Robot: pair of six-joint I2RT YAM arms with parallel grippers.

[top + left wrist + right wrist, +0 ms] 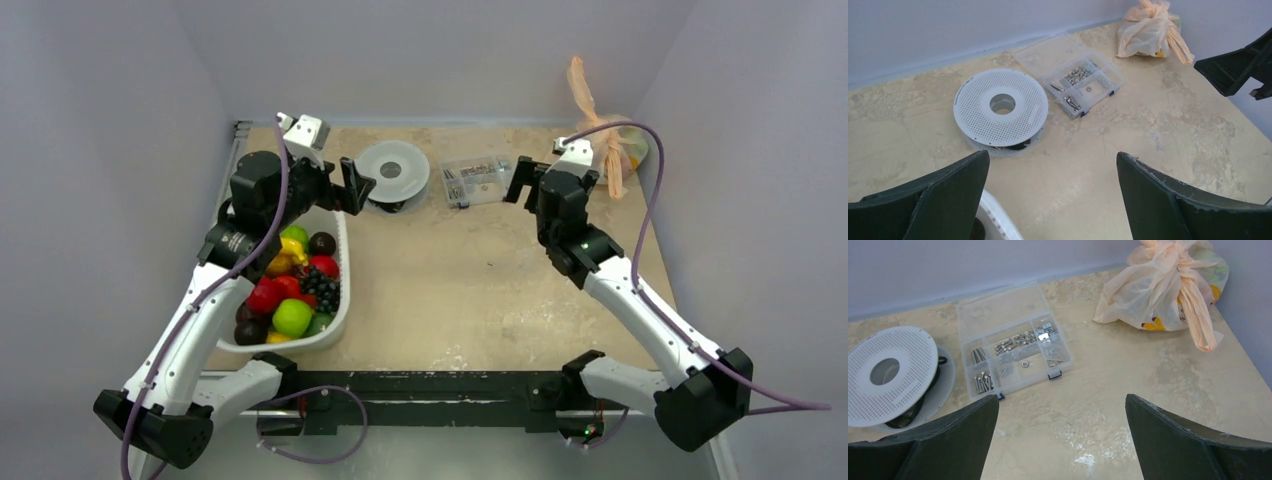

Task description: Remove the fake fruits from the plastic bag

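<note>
The plastic bag (612, 150) (1148, 31) (1168, 290) sits in the far right corner, pale peach, bunched together at the top, its loop handles tied in a knot. Yellow and green patches show faintly through its side; no fruit in it shows clearly. Several fake fruits (295, 285) in red, green, yellow and dark colours fill a white basket (341, 300) at the left. My left gripper (358, 188) (1053, 160) is open and empty above the basket's far corner. My right gripper (518, 180) (1062, 402) is open and empty over bare table, left of the bag.
A white perforated spool (392, 172) (1000, 105) (885, 372) and a clear box of small metal parts (475, 180) (1083, 82) (1013, 350) lie at the back between the grippers. Walls close in the table's back and sides.
</note>
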